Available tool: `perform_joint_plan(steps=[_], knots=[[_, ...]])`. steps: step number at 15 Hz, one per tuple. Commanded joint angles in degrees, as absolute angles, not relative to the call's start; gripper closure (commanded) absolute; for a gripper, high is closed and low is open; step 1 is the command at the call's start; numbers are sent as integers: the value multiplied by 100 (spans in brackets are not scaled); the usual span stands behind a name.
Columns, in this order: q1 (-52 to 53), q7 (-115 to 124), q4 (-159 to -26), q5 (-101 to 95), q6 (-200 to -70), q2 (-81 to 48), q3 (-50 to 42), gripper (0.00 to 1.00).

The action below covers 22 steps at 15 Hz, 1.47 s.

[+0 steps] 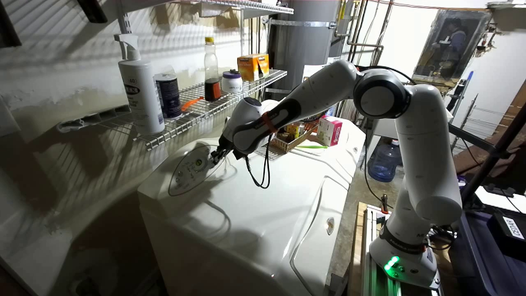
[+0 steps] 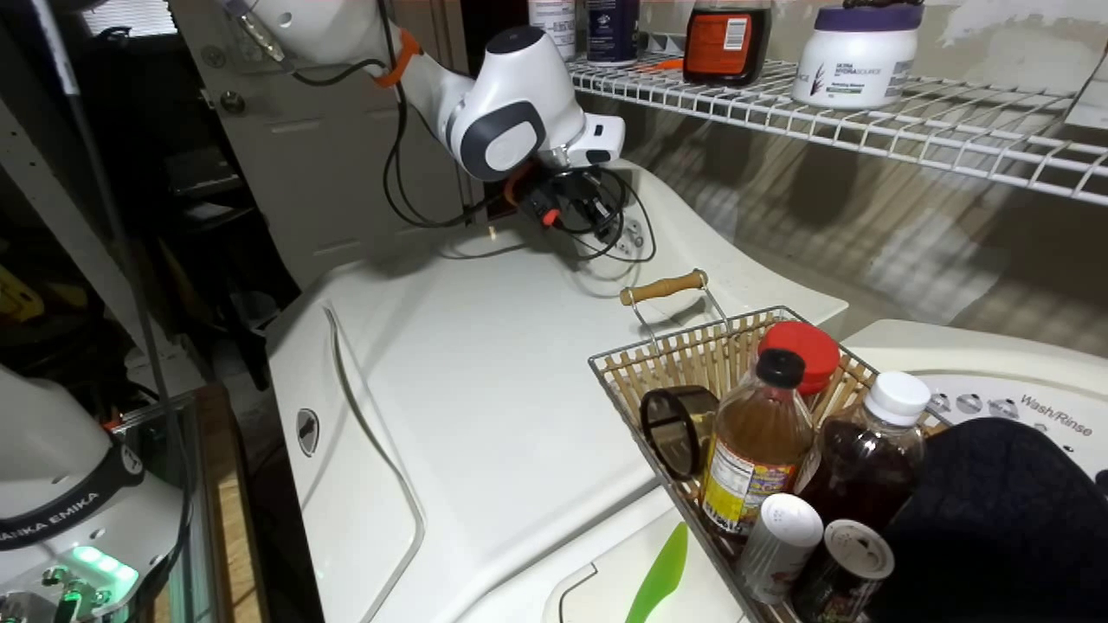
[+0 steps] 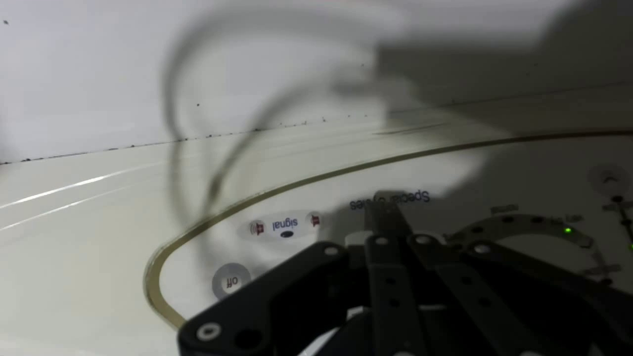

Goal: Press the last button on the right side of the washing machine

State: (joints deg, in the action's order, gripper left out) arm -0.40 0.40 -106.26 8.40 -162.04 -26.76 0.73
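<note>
The washing machine (image 1: 250, 209) is a large white glossy appliance, also in an exterior view (image 2: 467, 372). Its oval control panel (image 1: 187, 174) fills much of the wrist view (image 3: 277, 198), with upside-down lettering. A round grey "off" button (image 3: 231, 281) lies near the oval's end, left of the fingers in that picture. The oval "signal" control (image 3: 286, 226) is nearby. My gripper (image 3: 390, 217) is shut and empty, with its tips over the "Special cycles" label; contact cannot be told. The gripper also shows at the panel in both exterior views (image 1: 214, 158) (image 2: 599, 221).
A wire shelf (image 1: 193, 111) with bottles hangs above the panel. A basket of bottles (image 2: 684, 346) and a green utensil (image 2: 660, 571) lie on the machines. A "Wash/Rinse" panel (image 2: 995, 394) is beside the basket. Loose cables (image 1: 265, 176) hang from the wrist.
</note>
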Motion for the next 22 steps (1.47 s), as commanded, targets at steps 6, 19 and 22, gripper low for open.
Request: perform_joint_plan(steps=[6, 19, 22], knots=[[-8, 190, -10430, 721, -16287, -2871, 49, 100], [124, 337, -10085, 598, -16349, -3148, -81, 100], [442, 796, -9741, 312, -16186, -3386, -375, 100]])
